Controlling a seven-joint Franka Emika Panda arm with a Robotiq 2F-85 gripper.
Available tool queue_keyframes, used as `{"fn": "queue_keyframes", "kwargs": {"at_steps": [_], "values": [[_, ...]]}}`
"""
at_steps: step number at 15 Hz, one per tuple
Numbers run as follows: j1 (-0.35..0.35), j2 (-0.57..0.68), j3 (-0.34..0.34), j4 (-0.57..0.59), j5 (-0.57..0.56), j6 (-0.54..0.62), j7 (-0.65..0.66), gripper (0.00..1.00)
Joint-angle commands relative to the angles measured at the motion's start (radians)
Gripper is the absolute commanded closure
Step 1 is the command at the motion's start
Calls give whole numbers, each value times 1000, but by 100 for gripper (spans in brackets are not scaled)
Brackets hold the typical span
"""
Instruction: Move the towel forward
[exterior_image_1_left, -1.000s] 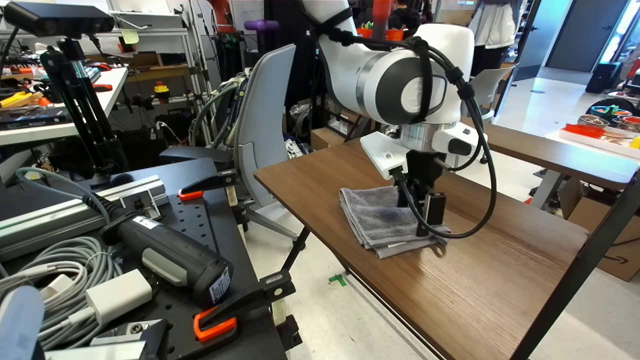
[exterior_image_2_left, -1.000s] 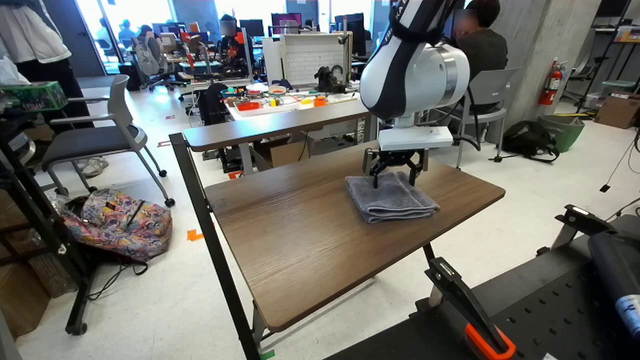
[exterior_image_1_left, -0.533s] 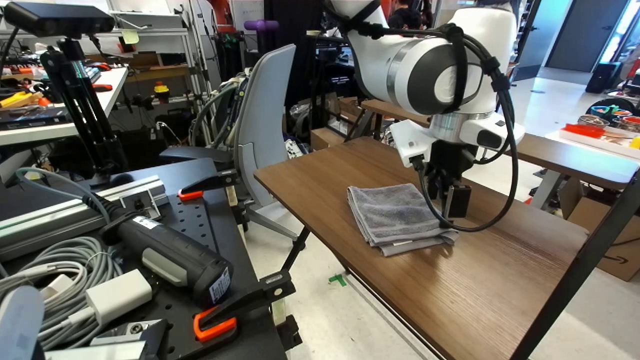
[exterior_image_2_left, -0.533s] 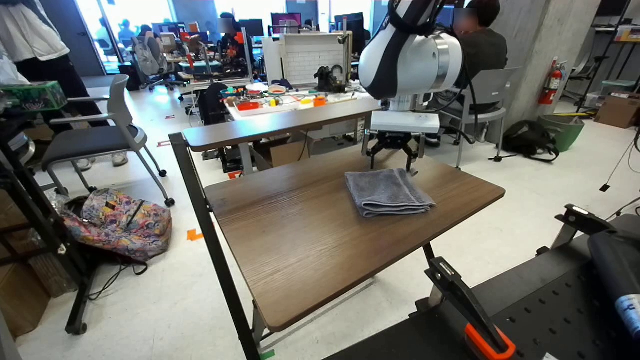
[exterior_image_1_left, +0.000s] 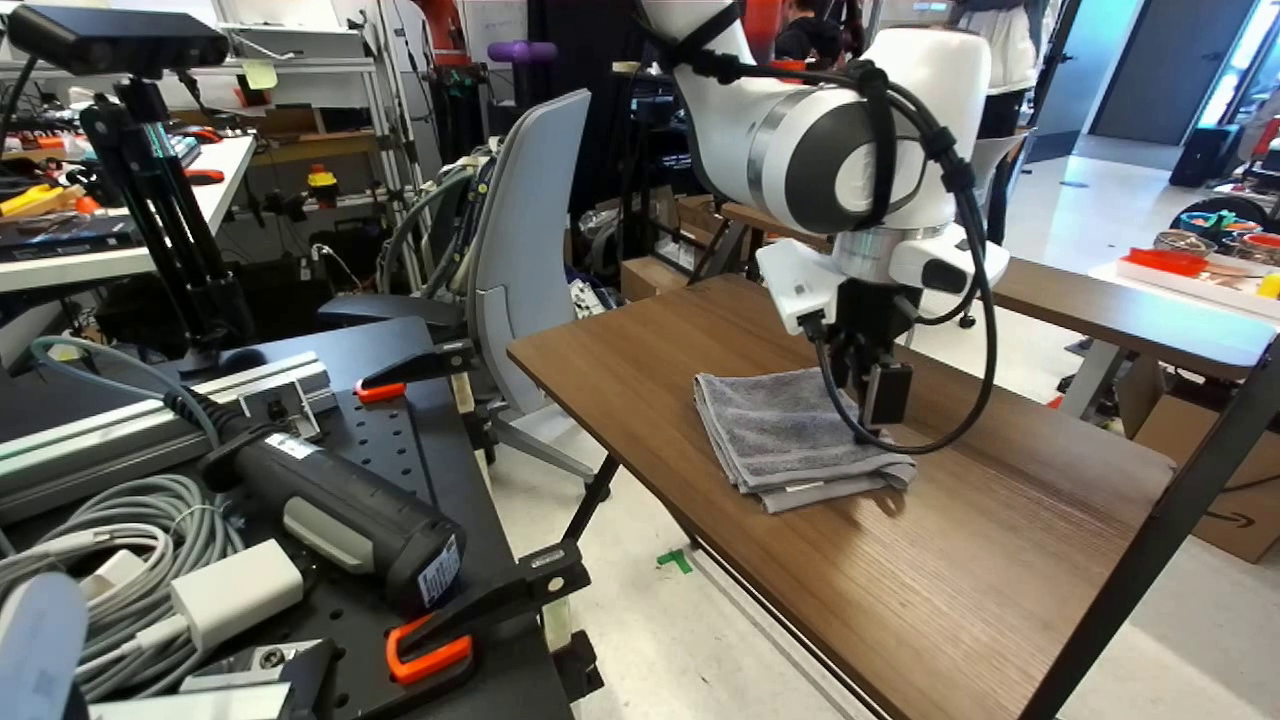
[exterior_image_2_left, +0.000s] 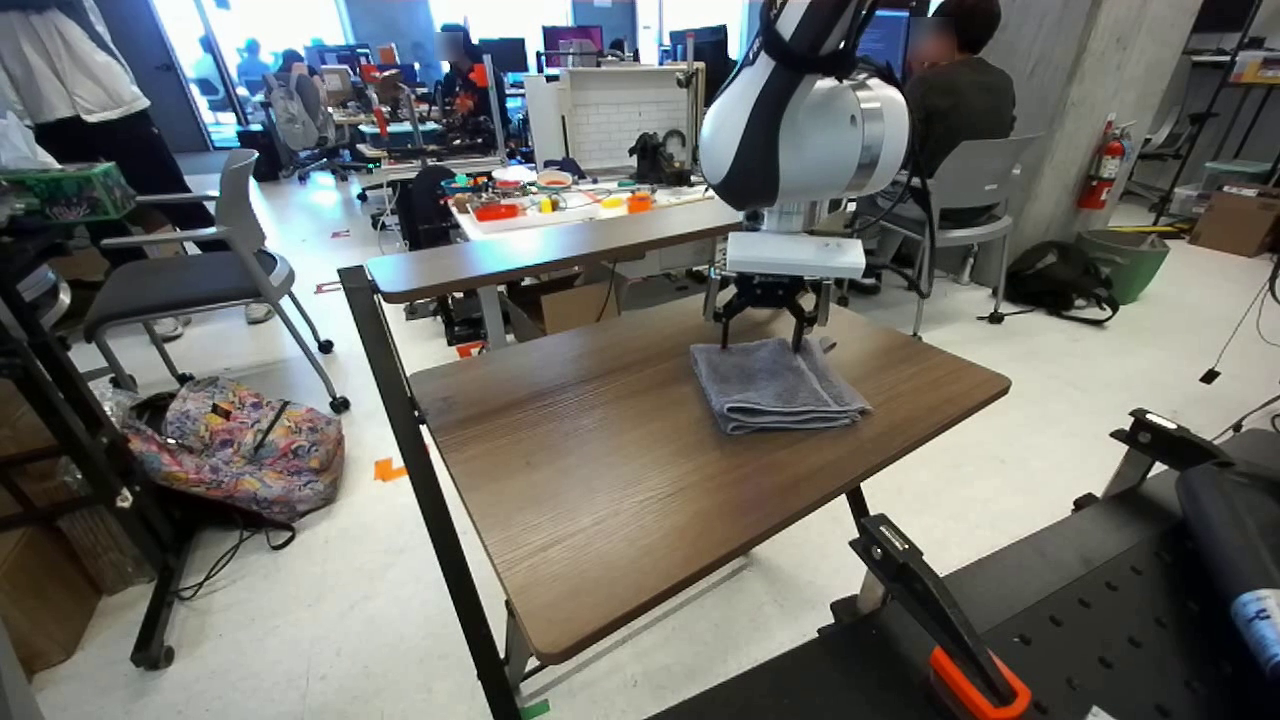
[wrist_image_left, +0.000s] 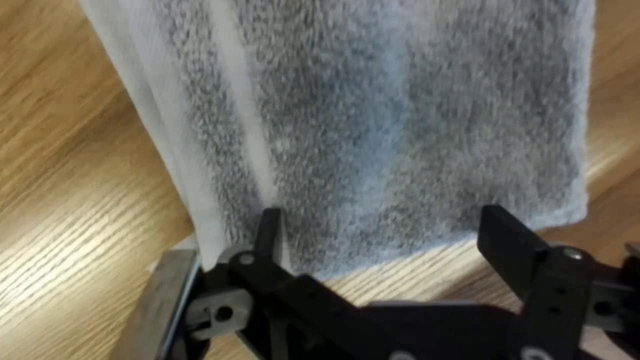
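Note:
The towel (exterior_image_1_left: 790, 430) is a grey folded cloth lying flat on the brown wooden table (exterior_image_1_left: 640, 350). It also shows in an exterior view (exterior_image_2_left: 778, 392) and fills much of the wrist view (wrist_image_left: 350, 115). My gripper (exterior_image_2_left: 760, 347) is open and points down over one edge of the towel. In the wrist view the gripper's (wrist_image_left: 381, 215) fingers are wide apart, with towel and bare wood between them and nothing gripped. I cannot tell whether the fingertips touch the cloth. In an exterior view a cable partly hides the gripper (exterior_image_1_left: 866, 400).
A raised shelf (exterior_image_2_left: 550, 245) runs along one side of the table, with a black post (exterior_image_2_left: 420, 480) at its end. A grey chair (exterior_image_1_left: 525, 240) stands near the table. A black bench (exterior_image_1_left: 400, 440) with clamps and a dark tool (exterior_image_1_left: 340, 510) lies beside it.
My gripper, earlier down at the towel with its fingers spread, rose and moved off toward its edge, then came slightly lower and back over it. The towel shifted slightly, then stayed still.

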Motion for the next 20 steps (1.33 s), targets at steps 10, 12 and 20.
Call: {"fn": "queue_keyframes", "kwargs": {"at_steps": [10, 12, 20], "values": [[42, -10, -45, -61, -17, -35, -10, 0], [46, 8, -78, -30, -25, -30, 16, 0], [-41, 37, -65, 96, 36, -210, 82, 0]]}}
